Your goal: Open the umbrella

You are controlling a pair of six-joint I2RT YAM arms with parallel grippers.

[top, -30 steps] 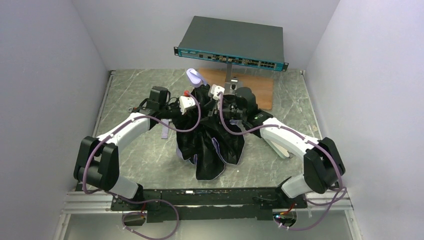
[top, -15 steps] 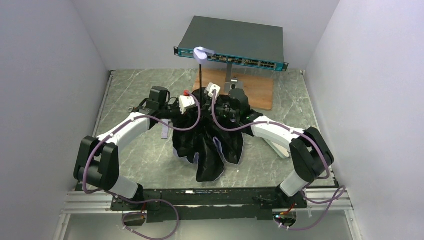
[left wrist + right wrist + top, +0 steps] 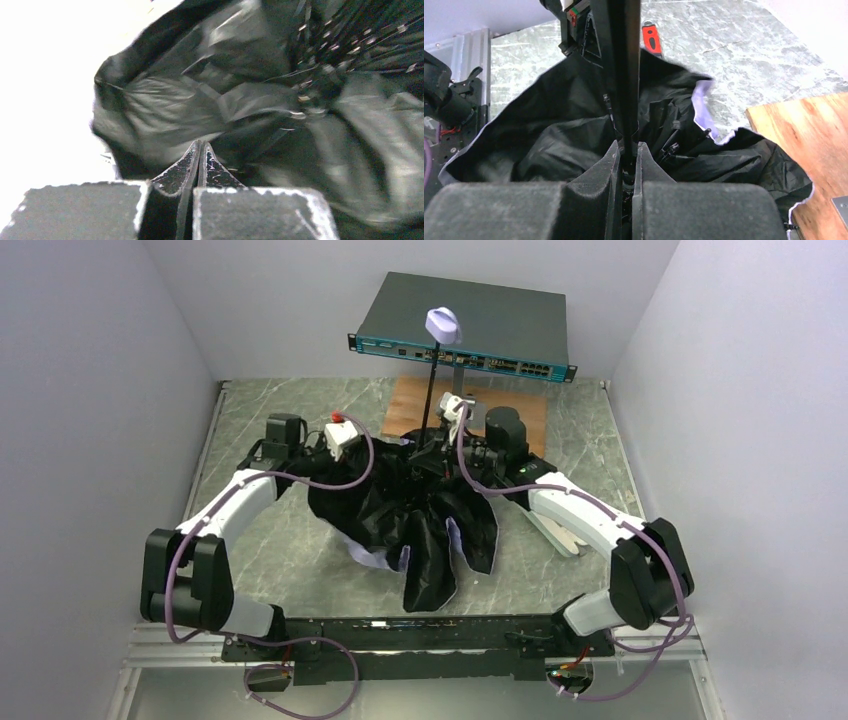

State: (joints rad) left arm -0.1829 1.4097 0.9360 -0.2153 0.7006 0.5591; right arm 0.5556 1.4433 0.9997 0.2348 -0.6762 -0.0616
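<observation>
Pale-lavender folding umbrella with black lining (image 3: 425, 530): mid-table, canopy slack, rounded handle (image 3: 442, 325) up. Your right gripper (image 3: 628, 146) clamps the thin black shaft (image 3: 621, 75). Your left gripper (image 3: 201, 146) pinches a canopy fold.

Risks: shaft slipping through the pads; fabric snagging on ribs or tearing.

Grey marbled table (image 3: 270, 540), wooden board (image 3: 520, 420) at far edge, pale walls (image 3: 100, 390).

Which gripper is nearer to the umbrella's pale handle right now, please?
Right. The right gripper clamps the black shaft, low down beneath the handle; the left gripper pinches the canopy fabric off to the left, farther from it.
</observation>
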